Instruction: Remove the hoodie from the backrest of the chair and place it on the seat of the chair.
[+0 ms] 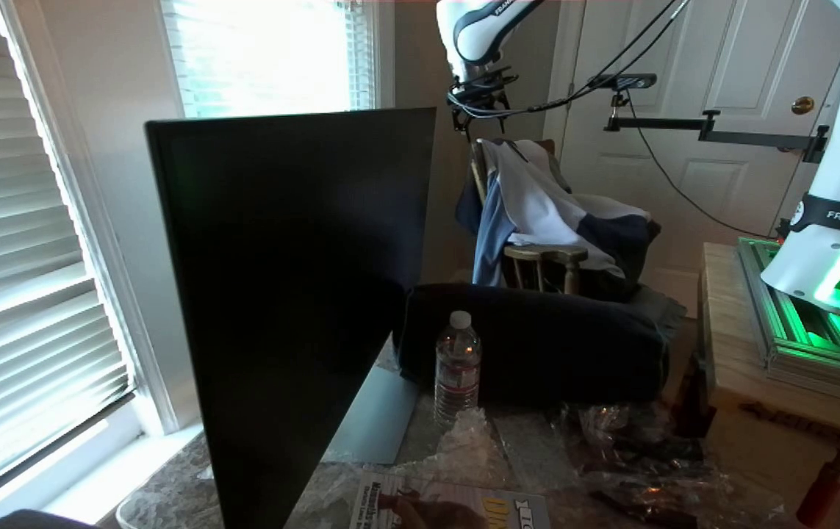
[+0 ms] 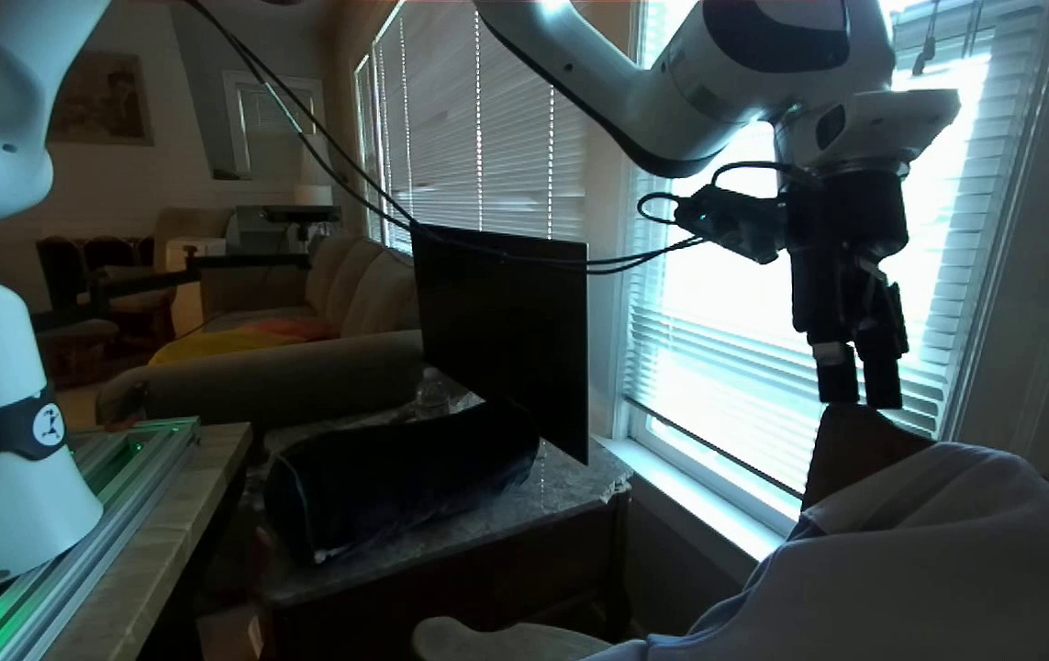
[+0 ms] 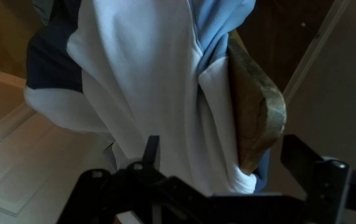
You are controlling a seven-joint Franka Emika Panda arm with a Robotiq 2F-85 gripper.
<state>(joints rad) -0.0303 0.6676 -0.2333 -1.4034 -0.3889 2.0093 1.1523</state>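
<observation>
The hoodie [image 1: 537,191], white with light-blue and navy parts, hangs over the chair's wooden backrest [image 3: 255,115] in both exterior views. In the wrist view the hoodie [image 3: 153,62] covers most of the backrest, leaving one rounded corner bare. My gripper [image 1: 483,131] points down just above the backrest's top and is open, holding nothing. From the wrist, the gripper [image 3: 223,147] shows one finger over the white cloth and one beyond the bare wood, spread wide. A wooden armrest [image 1: 544,253] of the chair shows below the cloth. The seat is hidden.
A large black screen [image 1: 295,257] stands on the stone-topped table beside the chair. On the table's chair side lies a dark rounded cushion [image 2: 396,477], with a water bottle [image 1: 457,367] near it. A camera [image 1: 629,81] on a bracket and loose cables hang near the arm.
</observation>
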